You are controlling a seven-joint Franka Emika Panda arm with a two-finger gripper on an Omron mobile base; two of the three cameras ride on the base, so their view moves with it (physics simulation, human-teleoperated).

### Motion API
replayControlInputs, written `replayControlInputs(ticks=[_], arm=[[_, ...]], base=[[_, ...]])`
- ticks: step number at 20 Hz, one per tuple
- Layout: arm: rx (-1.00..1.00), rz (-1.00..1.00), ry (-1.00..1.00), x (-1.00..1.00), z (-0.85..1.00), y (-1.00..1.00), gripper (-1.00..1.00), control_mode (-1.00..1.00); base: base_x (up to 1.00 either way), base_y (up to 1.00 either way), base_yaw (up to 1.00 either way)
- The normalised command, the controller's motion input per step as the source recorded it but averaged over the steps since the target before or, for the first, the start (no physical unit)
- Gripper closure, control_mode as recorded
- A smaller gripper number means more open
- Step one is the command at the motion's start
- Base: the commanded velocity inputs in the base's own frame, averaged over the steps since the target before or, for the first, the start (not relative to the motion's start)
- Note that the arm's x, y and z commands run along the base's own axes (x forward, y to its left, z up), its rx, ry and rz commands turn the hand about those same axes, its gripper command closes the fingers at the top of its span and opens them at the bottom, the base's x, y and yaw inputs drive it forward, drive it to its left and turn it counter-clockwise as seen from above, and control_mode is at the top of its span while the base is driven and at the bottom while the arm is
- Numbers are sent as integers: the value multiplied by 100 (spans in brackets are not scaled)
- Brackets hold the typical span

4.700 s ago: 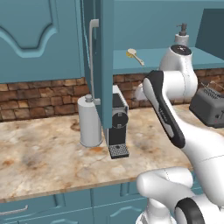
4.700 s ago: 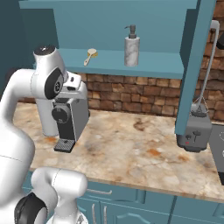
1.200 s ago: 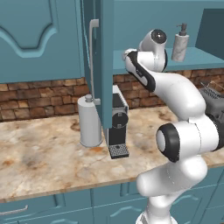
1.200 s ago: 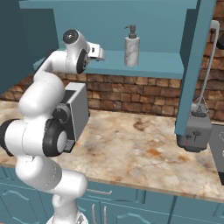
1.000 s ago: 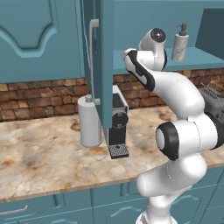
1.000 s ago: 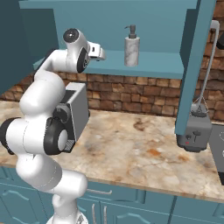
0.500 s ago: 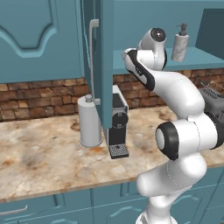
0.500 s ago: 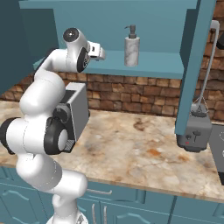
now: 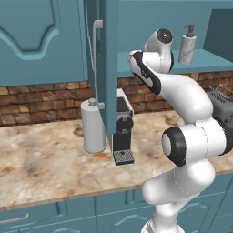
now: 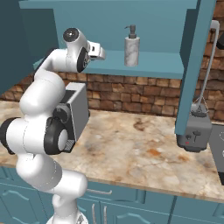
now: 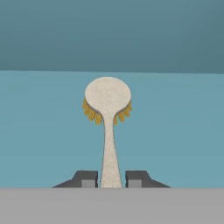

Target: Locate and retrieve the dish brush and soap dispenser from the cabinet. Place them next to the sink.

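dish brush lies on the cabinet shelf, soap dispenser to its right.

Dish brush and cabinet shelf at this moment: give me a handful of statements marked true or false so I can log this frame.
1. The dish brush lies on the cabinet shelf with its handle running between the two fingertips of the gripper. True.
2. The soap dispenser has already been set down on the counter. False: it stands upright on the cabinet shelf.
3. The cabinet door is shut. False: it is swung open, and the shelf inside is in plain view.
4. A paper towel roll stands on the counter beside the coffee machine. True.
5. The brush's bristles point up at the hand camera. False: the pale back of the head faces the camera, and yellow bristles show under its edge.
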Motion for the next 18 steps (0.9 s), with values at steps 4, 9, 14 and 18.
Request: replayControlInputs(ticks=[4, 9, 14, 18], arm=[[0, -4, 0, -3, 2, 5, 100, -100], [0, -3, 0, -25, 28, 0, 100, -100], [0, -1, 0, -48, 35, -4, 100, -100], [0, 0, -4, -91, 22, -11, 100, -100]], base=[[0, 0, 0], [0, 0, 0], [0, 0, 0], [0, 0, 0]])
